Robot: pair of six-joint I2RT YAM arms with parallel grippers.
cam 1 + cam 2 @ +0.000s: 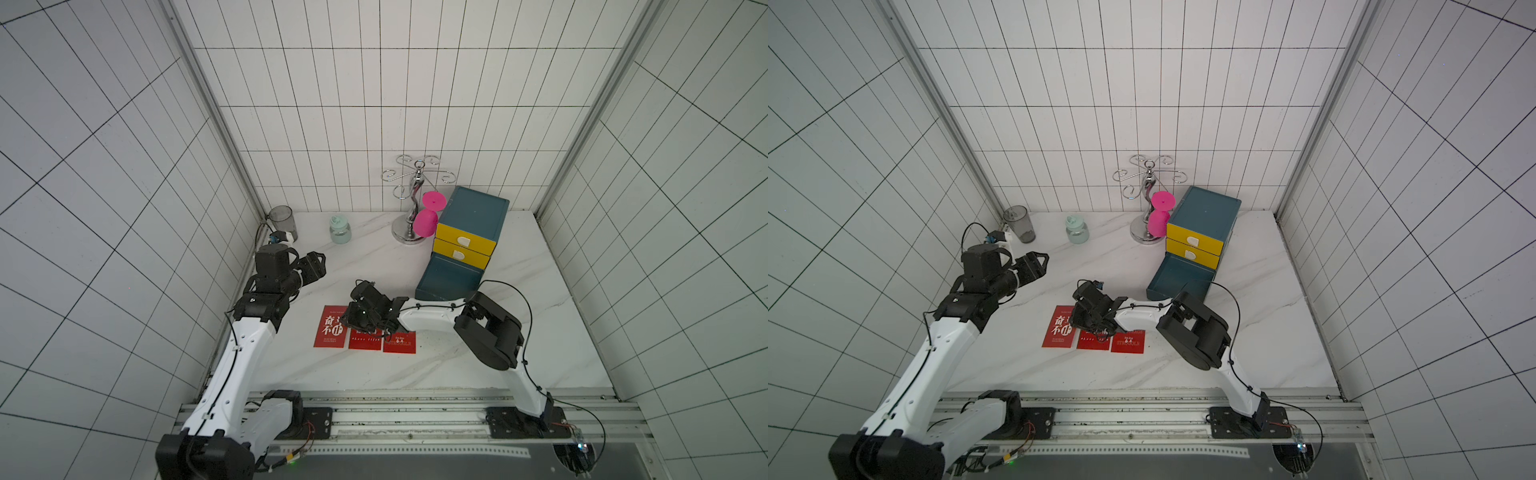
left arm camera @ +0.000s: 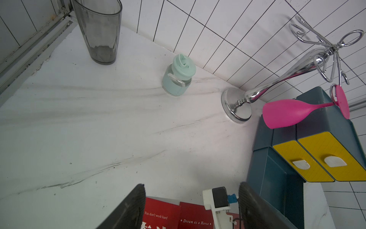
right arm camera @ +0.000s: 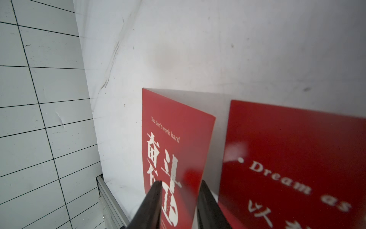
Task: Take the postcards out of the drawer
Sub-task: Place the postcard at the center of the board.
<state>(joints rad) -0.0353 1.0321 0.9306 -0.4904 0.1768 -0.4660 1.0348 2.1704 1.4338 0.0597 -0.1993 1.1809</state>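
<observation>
Three red postcards lie side by side on the marble table: the left postcard [image 1: 328, 332] [image 3: 174, 138], the middle postcard [image 1: 365, 343] [image 3: 297, 158] and the right postcard [image 1: 401, 345]. My right gripper [image 1: 350, 322] [image 3: 180, 181] hovers low over the left postcard's inner edge, jaws apart, with the card showing between them. The teal bottom drawer [image 1: 451, 282] [image 1: 1179, 280] is pulled out of the cabinet and shows only its bare floor. My left gripper [image 1: 318, 266] [image 2: 191, 184] hangs open and empty, left of and behind the cards.
The teal cabinet [image 1: 473, 212] keeps two yellow drawers shut. A chrome rack [image 1: 409, 226] holding a pink goblet [image 1: 428, 218] stands beside it. A mint jar [image 1: 340, 228] and a grey cup [image 1: 282, 218] stand along the back wall. Tiled walls close three sides.
</observation>
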